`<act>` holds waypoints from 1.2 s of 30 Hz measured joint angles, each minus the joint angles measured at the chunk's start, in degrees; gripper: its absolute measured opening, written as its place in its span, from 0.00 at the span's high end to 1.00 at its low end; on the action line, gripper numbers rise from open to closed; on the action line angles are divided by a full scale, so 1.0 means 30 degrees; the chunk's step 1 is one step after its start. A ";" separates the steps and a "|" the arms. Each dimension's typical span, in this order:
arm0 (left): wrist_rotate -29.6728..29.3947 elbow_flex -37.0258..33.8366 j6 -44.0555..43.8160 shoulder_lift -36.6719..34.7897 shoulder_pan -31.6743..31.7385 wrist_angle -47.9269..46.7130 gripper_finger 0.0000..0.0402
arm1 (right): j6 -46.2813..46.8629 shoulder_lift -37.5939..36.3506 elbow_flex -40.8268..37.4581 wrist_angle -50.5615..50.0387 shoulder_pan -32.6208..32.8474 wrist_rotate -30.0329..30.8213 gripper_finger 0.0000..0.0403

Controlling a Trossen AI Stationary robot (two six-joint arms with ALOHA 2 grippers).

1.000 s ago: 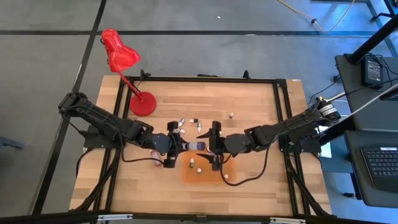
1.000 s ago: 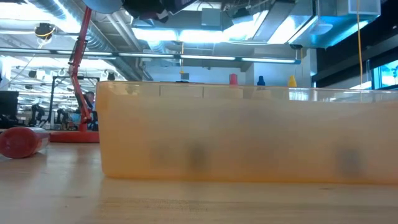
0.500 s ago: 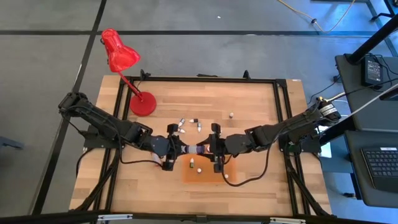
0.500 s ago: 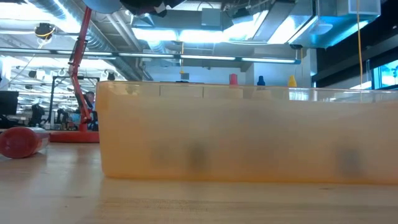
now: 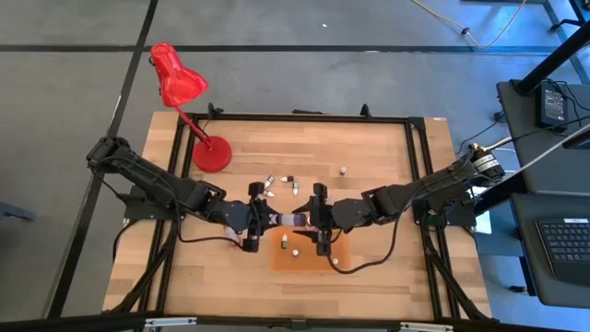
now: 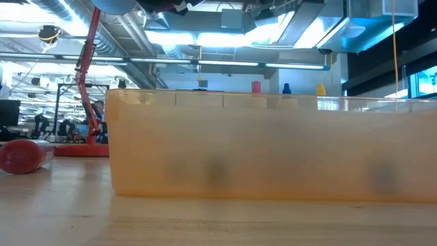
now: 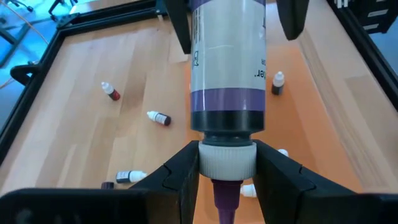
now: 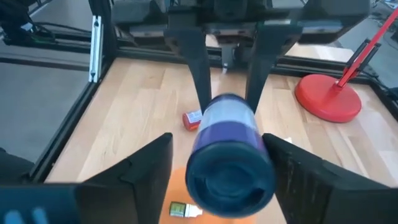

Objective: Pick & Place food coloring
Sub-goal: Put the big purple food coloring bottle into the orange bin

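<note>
Robotics lab in an open industrial hall.
A framed wooden table (image 5: 369, 157) stands on grey floor, a laptop (image 5: 564, 249) desk beside it; exposed ducts (image 6: 225, 17) and strip lights run overhead.

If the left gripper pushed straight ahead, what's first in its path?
The right gripper: it faces the left gripper across the purple bottle the left one holds. Exact spacing is unclear.
</note>
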 joint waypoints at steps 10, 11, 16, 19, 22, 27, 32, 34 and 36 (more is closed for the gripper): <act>0.0498 0.0015 -0.0078 -0.0001 0.0001 -0.0124 0.69 | -0.0358 0.0001 -0.0015 -0.0204 0.0007 0.0562 0.42; 0.0502 0.0015 -0.0080 0.0000 0.0001 -0.0125 0.69 | -0.0369 0.0001 -0.0015 -0.0201 0.0007 0.0559 0.44; 0.0629 0.0015 -0.0130 -0.0007 0.0007 -0.0152 0.68 | -0.0398 0.0001 -0.0015 -0.0208 0.0022 0.0565 0.56; 0.0591 0.0015 -0.0044 -0.0007 0.0007 -0.0119 0.68 | -0.0420 0.0001 -0.0015 -0.0208 0.0022 0.0608 0.63; 0.0669 0.0015 -0.0035 -0.0007 0.0007 -0.0114 0.68 | -0.0421 0.0001 -0.0015 -0.0201 0.0022 0.0606 0.64; 0.0865 0.0029 -0.1291 -0.0009 0.0007 -0.0012 0.62 | -0.0373 0.0001 -0.0015 -0.0208 0.0022 0.0547 0.64; 0.1377 0.0029 -0.0710 -0.0242 0.0007 -0.0299 0.50 | -0.0398 0.0001 -0.0024 -0.0219 0.0007 0.0580 0.64; 0.1578 0.0022 -0.0825 -0.0782 0.0000 -0.0632 0.46 | -0.0489 -0.0121 -0.0031 -0.0332 0.0054 0.0583 0.63; 0.1567 -0.0152 -0.1204 -0.1775 -0.0019 -0.0362 0.43 | -0.0660 -0.0431 -0.0036 -0.0318 0.0220 0.0732 0.63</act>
